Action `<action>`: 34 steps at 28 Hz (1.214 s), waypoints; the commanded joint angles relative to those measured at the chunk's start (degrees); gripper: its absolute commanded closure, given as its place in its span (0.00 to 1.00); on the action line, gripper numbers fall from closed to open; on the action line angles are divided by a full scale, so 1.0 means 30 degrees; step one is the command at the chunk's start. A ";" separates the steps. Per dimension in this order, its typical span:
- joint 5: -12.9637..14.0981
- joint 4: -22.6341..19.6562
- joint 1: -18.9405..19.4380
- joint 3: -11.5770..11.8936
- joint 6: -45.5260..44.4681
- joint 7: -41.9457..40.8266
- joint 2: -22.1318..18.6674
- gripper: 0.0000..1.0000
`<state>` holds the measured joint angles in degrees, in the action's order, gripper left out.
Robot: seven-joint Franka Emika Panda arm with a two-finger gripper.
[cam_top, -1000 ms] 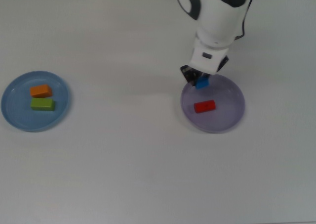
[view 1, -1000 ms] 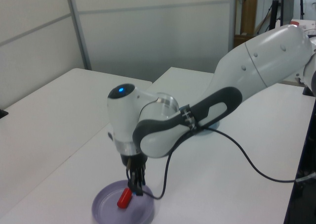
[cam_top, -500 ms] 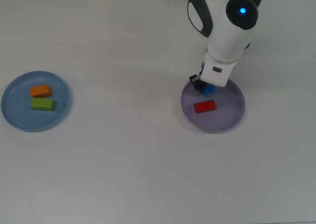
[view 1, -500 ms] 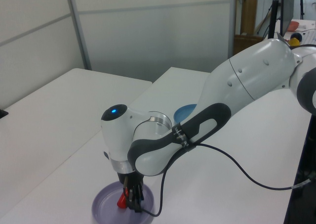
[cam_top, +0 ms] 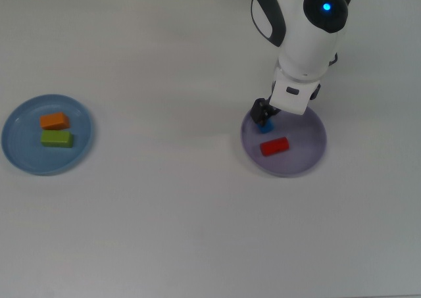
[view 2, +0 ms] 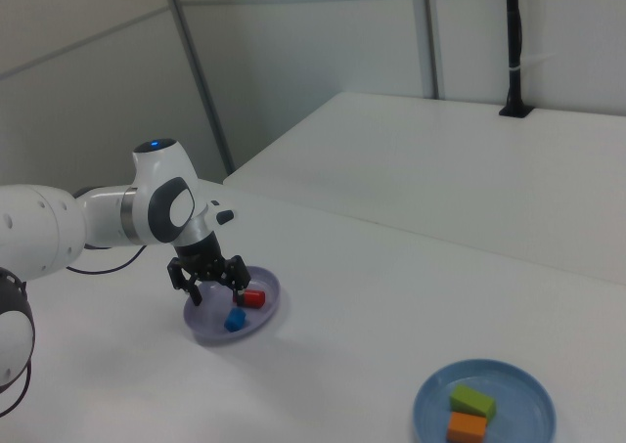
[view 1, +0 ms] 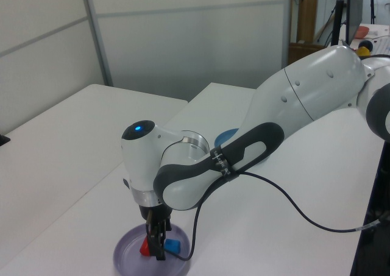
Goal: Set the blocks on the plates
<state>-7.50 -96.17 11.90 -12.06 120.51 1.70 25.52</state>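
The pale purple plate point(cam_top: 304, 148) holds a red block point(cam_top: 273, 146) and a small blue cube point(cam_top: 266, 127). My gripper point(cam_top: 263, 113) hangs open just over the cube at the plate's far-left rim in the top view. The right view shows its fingers point(view 2: 209, 283) spread wide above the plate point(view 2: 207, 328), with the blue cube point(view 2: 235, 320) and red block point(view 2: 253, 297) lying free below. In the left view the cube point(view 1: 173, 245) sits beside the fingers point(view 1: 156, 242). The light blue plate point(cam_top: 25, 154) carries an orange block point(cam_top: 54, 121) and a green block point(cam_top: 56, 139).
White tabletop point(cam_top: 171, 199) surrounds both plates. My arm's cable point(view 1: 274, 197) trails over the table in the left view. A second white table point(view 2: 469, 159) stands behind in the right view.
The gripper came down onto the purple plate with the blue cube, then opened. The cube now lies free on the plate beside the red block.
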 commanded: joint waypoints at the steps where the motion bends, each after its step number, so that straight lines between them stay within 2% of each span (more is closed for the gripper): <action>1: -0.0195 -0.0025 0.0047 0.0152 -0.0093 0.0953 -0.0244 0.00; 5: -0.0313 -0.0025 -0.0128 0.0444 -0.0674 0.2473 -0.1030 0.00; 10: -0.0050 0.0822 -0.0246 0.2024 -0.3191 0.3648 -0.2263 0.00; 13: -0.0137 0.2345 -0.0217 0.2612 -0.6791 0.4031 -0.2732 0.00; 16: -0.0109 0.2670 -0.0246 0.3313 -0.8760 0.4061 -0.3405 0.00; 17: 0.0037 0.2583 -0.0246 0.3896 -0.9171 0.4061 -0.4104 0.00; 22: 0.0185 0.2378 -0.0246 0.4546 -1.0109 0.4032 -0.5513 0.00; 29: 0.0331 0.2319 -0.0392 0.5688 -1.0025 0.3857 -0.6658 0.00; 34: 0.0770 0.1764 -0.0919 0.5748 -0.9238 0.3331 -0.7070 0.00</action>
<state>-7.04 -87.84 9.95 4.57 90.49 12.55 6.71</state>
